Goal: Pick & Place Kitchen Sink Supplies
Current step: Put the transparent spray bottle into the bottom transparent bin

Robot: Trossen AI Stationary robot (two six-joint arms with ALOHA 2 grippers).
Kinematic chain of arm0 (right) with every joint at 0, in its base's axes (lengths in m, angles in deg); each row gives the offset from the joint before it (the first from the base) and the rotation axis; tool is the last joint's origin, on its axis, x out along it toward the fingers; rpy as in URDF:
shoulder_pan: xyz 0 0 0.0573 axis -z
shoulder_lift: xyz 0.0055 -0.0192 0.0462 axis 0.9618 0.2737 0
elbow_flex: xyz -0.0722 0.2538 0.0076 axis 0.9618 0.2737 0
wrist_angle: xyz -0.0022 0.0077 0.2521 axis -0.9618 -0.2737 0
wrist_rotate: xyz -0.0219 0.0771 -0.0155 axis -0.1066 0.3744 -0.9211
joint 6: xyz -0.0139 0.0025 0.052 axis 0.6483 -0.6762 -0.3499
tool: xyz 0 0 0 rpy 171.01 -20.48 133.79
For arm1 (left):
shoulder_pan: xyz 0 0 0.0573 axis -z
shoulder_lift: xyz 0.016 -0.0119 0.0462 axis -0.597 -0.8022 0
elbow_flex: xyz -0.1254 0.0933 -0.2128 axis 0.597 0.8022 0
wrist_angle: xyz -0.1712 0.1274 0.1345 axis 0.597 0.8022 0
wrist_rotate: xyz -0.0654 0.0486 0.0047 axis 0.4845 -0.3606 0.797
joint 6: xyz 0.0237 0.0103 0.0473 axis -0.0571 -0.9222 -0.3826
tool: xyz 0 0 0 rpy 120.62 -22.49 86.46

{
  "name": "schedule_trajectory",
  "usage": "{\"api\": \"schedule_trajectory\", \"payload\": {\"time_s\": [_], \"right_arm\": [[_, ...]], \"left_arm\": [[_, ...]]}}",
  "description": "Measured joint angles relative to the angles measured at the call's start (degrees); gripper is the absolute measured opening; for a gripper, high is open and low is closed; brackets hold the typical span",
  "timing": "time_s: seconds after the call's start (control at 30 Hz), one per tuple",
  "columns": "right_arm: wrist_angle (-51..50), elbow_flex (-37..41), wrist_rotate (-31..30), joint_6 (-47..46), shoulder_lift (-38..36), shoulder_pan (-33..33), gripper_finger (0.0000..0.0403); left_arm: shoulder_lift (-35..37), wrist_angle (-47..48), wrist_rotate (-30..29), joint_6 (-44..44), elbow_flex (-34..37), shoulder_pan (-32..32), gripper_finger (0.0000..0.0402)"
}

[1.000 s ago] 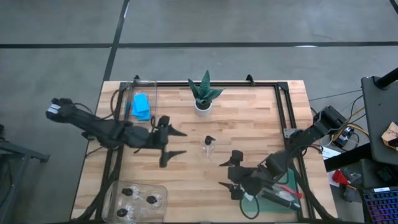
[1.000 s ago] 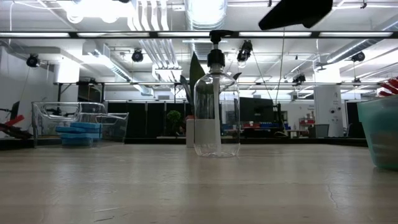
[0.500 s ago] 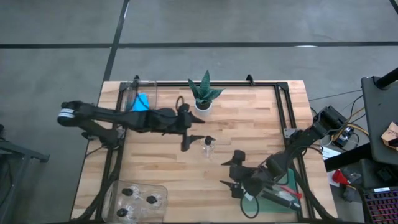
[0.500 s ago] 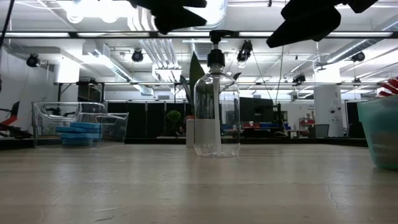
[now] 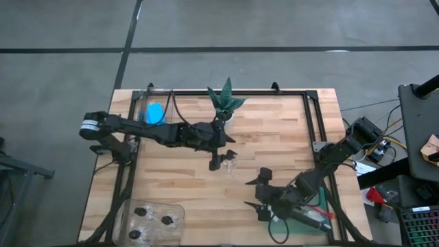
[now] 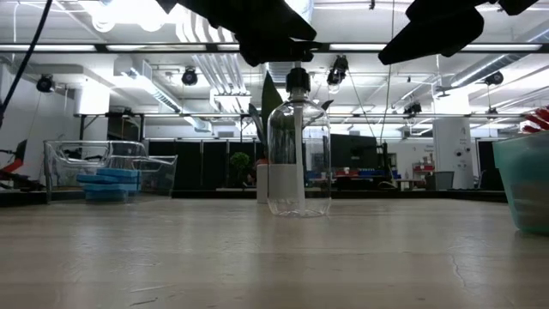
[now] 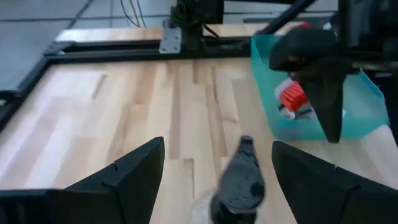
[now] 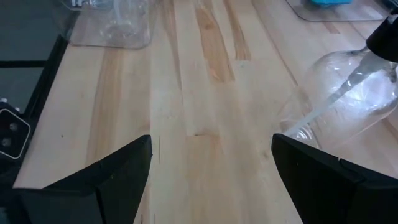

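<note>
Pale wood-plank surface [image 5: 274, 130], dark-framed, grey floor around; low view shows a ceiling-lit hall behind. Clear black-capped bottle [image 5: 230, 162] upright mid-surface. Left hand [image 5: 221, 154] spread, hovering at its cap. Right hand [image 5: 259, 193] spread, well apart, near green tray [image 7: 348, 99]. The left wrist view shows red brush handles [image 7: 291, 98] inside.

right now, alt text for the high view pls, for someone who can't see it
Seen from above, the left gripper hovers open over a clear bottle at the middle of a wooden table. The right gripper waits open near a green tray; blue sponges sit in a clear bin.
</note>
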Motion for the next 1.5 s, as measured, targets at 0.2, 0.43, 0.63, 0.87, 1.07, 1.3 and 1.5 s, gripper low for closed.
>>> {"api": "schedule_trajectory", "payload": {"time_s": [0.2, 0.43, 0.63, 0.87, 1.07, 1.3, 1.5], "right_arm": [[0.3, 0.0, -0.2, 0.0, 0.0, 0.0, 0.0325], [0.6, 0.0, -0.2, 0.0, 0.0, 0.0, 0.0325], [0.6, 0.1, -0.2, 0.0, 0.0, 0.0, 0.0325], [0.8, 0.8, -0.2, -0.2, 0.0, 0.0, 0.0325], [0.9, 0.8, -1.5, -0.3, 0.0, 0.0, 0.0325], [0.9, 0.8, -1.7, 0.3, 0.0, 0.0, 0.0325], [0.9, 0.8, -5.2, 2.0, 0.0, 0.1, 0.0325]], "left_arm": [[-1.3, 0.4, 3.1, 1.1, 0.0, 0.1, 0.0278], [-1.9, 0.4, 3.3, 1.5, 0.0, 0.1, 0.0226], [-1.6, 0.5, 3.5, 2.3, 0.0, 0.1, 0.0135], [-1.6, 0.7, 3.8, 2.4, 0.0, 0.1, 0.0079], [-0.6, 1.3, 5.0, 4.8, 0.1, 0.1, 0.0079], [7.6, 5.0, 8.4, 8.6, 0.1, 1.3, 0.0079], [18.3, 12.2, 8.3, 14.1, 0.1, 4.6, 0.0079]]}}
